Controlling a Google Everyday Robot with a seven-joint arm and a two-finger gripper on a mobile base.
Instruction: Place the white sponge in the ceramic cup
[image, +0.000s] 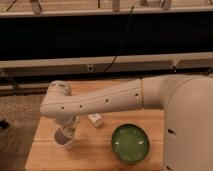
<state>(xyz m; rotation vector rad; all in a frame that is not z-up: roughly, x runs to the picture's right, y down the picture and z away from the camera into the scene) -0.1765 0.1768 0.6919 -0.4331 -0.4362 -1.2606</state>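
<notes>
The ceramic cup, small and whitish with a dull purple inside, stands at the front left of the wooden table. My gripper hangs from the bent white arm right over the cup's right rim and reaches down to it. A small whitish block, possibly the white sponge, lies on the table just right of the gripper. I cannot tell whether anything is in the gripper, as the wrist hides it.
A wide green bowl sits at the front right of the table. My white body fills the right side. A dark rail and a cable run behind the table. The table's left edge is near the cup.
</notes>
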